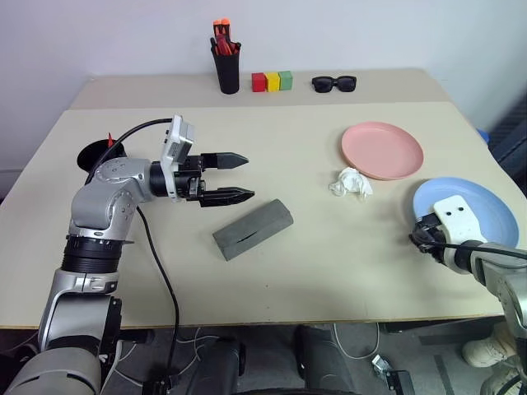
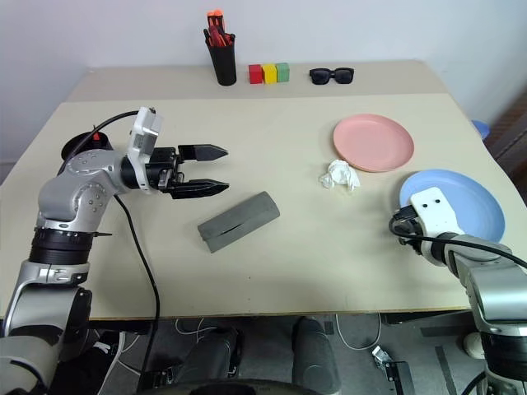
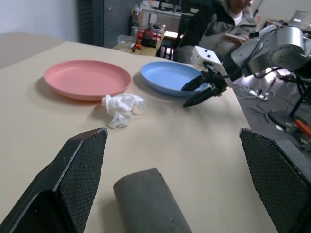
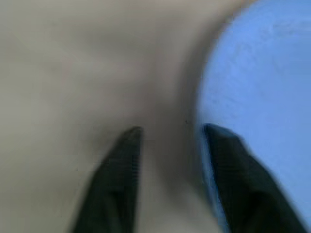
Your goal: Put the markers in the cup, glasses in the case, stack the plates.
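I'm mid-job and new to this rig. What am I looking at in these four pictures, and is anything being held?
It is a two-armed humanoid robot standing at a table. The two wide pictures come from a camera on its head, looking down. The other two come from cameras on its wrists. On the table lie a grey case, a pink plate, a blue plate and a crumpled tissue. Along the far edge are a pen holder, coloured blocks and sunglasses. The left end effector hangs open and empty near the case. The right end effector sits at the blue plate's near rim; I cannot tell whether it grips the plate.
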